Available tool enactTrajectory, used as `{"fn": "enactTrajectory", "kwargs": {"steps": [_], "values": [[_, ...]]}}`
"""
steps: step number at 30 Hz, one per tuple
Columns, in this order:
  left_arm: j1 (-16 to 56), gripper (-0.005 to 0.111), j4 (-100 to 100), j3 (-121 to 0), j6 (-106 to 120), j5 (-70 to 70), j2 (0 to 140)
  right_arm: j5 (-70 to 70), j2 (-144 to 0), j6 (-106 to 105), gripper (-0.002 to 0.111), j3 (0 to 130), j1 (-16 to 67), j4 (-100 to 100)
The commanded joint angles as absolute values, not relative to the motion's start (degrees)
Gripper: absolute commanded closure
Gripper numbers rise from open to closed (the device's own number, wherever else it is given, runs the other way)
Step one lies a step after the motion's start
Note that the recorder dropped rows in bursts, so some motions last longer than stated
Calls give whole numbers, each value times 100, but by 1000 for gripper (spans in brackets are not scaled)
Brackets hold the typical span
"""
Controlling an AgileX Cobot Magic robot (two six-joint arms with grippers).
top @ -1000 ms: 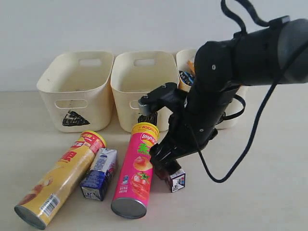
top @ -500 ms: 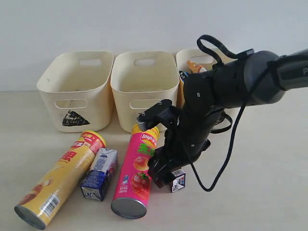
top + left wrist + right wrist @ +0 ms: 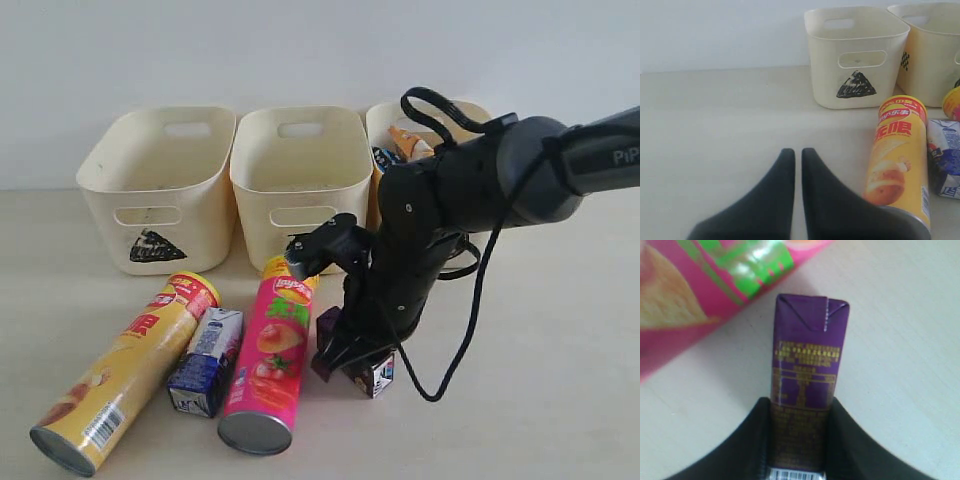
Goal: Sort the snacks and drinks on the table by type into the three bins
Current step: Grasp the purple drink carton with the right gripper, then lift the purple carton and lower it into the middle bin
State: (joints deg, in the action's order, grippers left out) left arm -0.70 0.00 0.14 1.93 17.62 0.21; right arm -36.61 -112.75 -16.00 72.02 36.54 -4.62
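While the dark purple carton [image 3: 807,350] is lying on the counter [image 3: 520,400] just beside the pink-red tube [image 3: 265,365], the right pincer [image 3: 799,412] is clamping narrow on its sides: grasp step, drinks sort. Next is calling for a straight lift, then a carry to a bin [image 3: 300,190] with no bags. Left pincer [image 3: 797,155] is hovering, closed. Versus a second ago: jaws narrowed, pink-red tube nudged up against the blue and white carton [image 3: 207,362].

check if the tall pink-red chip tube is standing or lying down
Lying down: the pink-red chip tube rests lengthwise on the beige table.
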Motion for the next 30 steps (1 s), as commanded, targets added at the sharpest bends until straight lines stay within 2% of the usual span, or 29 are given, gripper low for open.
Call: {"fn": "enactTrajectory", "kwargs": {"steps": [1, 13, 28, 30], "values": [[-91, 102, -41, 0, 195, 1691, 0, -3846, -11265, -1582, 108, 7207, 3654, -201], [-91, 102, -41, 0, 195, 1691, 0, -4078, -10448, -1279, 108, 7207, 3654, 376], [-91, 102, -41, 0, 195, 1691, 0, -4177, -10582, -1270, 108, 7207, 3654, 487], [-91, 102, -41, 0, 195, 1691, 0, -4578, -10445, -1247, 108, 7325, 3654, 674]]}}
